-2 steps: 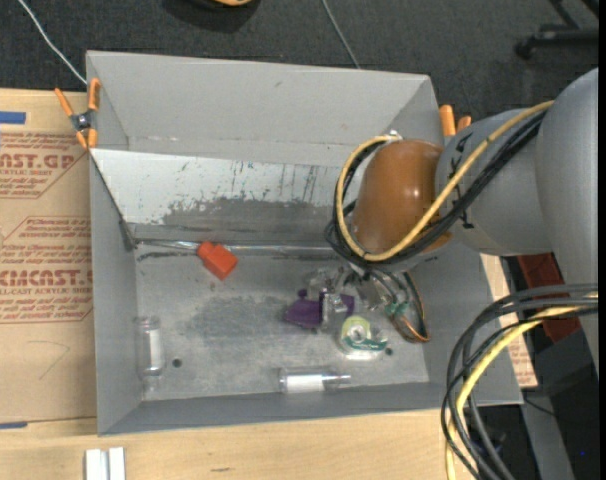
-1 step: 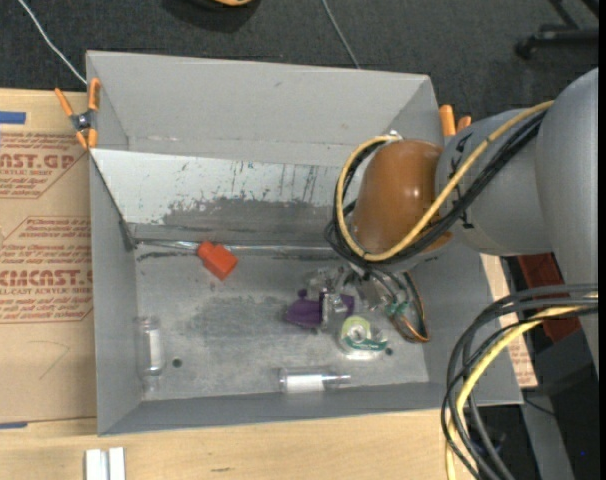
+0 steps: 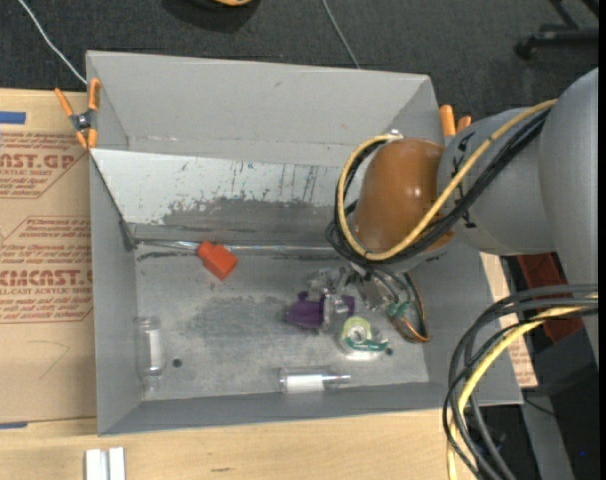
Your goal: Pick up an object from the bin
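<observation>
Camera view: purple piece (image 3: pixel 305 314) beside jaws

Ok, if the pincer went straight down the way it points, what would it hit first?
Probably the purple piece right by the pincer. Depth is unclear, so it may instead meet the bin floor beside it. The green-white ring lies slightly off that line.

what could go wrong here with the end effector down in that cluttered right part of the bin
1. The end effector sits right by the purple object and the white-and-green round piece, which lie close together; it may grab both or knock one away.
2. The arm's orange cover and cables hang over that spot, so a slip or missed grasp could be hard to spot from the camera view.
</observation>
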Controlling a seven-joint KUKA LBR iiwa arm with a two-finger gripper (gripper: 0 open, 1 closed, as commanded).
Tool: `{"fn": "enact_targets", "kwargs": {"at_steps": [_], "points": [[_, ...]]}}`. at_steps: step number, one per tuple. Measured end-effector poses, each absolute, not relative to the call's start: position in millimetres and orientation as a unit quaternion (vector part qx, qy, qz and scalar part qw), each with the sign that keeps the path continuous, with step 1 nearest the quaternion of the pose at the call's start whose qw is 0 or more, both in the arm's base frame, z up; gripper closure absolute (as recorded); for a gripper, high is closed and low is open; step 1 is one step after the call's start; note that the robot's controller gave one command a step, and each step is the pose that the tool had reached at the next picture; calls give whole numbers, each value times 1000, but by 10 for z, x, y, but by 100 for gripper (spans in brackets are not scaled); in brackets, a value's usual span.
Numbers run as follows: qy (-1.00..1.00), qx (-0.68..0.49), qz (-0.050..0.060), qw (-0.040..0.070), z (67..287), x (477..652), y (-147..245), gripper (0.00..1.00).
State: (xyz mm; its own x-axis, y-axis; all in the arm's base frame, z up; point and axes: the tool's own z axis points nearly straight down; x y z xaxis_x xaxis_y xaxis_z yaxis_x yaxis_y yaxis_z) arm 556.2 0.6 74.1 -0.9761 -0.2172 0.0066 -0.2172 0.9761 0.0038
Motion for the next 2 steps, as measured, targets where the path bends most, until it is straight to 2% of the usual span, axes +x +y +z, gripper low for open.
{"fn": "enact_targets", "kwargs": {"at_steps": [1, 2], "points": [[-994, 109, -2, 8, 946, 5536, 7, 100], [-994, 109, -1, 4, 1150, 5559, 8, 100]]}}
